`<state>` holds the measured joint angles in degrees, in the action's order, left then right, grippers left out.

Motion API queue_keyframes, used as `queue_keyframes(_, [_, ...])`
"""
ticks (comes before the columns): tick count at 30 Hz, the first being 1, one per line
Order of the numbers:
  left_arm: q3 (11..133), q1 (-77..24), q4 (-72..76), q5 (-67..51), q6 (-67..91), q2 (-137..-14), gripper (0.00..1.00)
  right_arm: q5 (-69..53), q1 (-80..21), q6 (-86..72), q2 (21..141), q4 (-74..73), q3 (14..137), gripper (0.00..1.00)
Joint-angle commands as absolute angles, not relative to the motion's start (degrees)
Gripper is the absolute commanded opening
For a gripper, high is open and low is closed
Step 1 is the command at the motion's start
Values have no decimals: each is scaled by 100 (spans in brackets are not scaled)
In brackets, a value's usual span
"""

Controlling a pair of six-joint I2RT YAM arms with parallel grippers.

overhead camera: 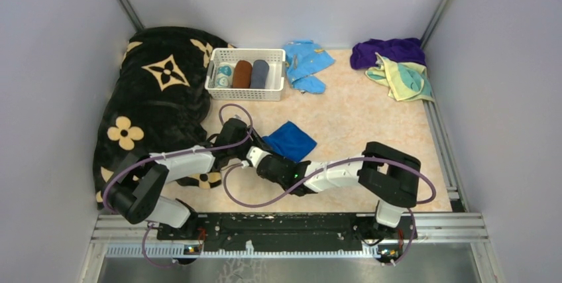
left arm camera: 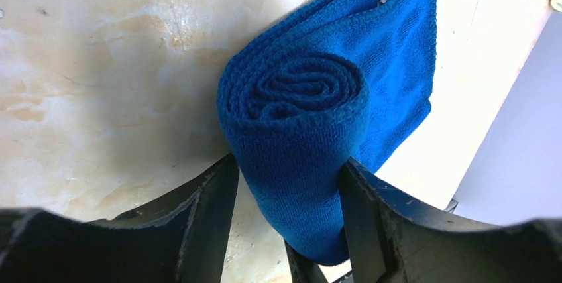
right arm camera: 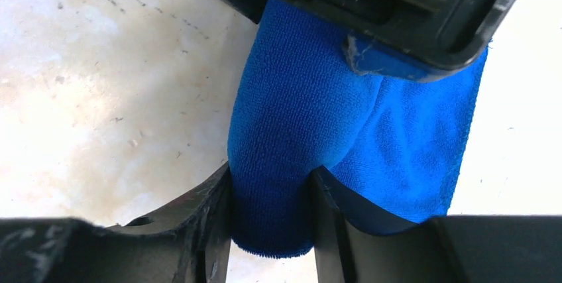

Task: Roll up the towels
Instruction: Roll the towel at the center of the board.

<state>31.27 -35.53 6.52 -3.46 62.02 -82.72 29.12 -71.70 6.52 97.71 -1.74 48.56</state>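
Note:
The royal blue towel [overhead camera: 289, 140] lies in the middle of the table, partly rolled from its near-left end. In the left wrist view the spiral of that roll [left arm camera: 298, 97] shows end-on, and my left gripper [left arm camera: 288, 197] is open around it, one finger on each side of the cloth. My right gripper [right arm camera: 270, 217] is shut on the same roll [right arm camera: 285, 130] from the other end, facing the left gripper's body [right arm camera: 397, 4]. In the top view the two grippers [overhead camera: 252, 140] [overhead camera: 262, 155] meet at the towel's left corner. The dark purple towel [overhead camera: 388, 51] and the pale yellow towel [overhead camera: 404, 79] lie crumpled at the back right.
A white basket [overhead camera: 245, 92] at the back holds several rolled cloths. A light blue cloth [overhead camera: 306, 64] lies just right of it. A black blanket with tan flowers [overhead camera: 156, 97] fills the left side. Grey walls close in left, right and back.

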Motion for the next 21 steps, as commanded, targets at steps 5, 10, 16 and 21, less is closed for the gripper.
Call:
queue_keyframes(5, [2896, -3532, -73, -7, 6127, -7778, 75, 782, -6440, 233, 9438, -415, 4666, 24])
queue_keyframes(10, [2741, -3482, -190, 199, 6033, -6882, 85, -1971, -5621, -492, 8857, 287, 4294, 19])
queue_keyframes(16, [2352, -3476, 15, -97, 6066, -6218, 88, -4685, -4546, -2016, 9237, 2118, 3792, 17])
queue_keyframes(21, [2121, -3480, 309, -290, 6162, -6161, 88, -5655, -3986, -3508, 10024, 3818, 3458, 18])
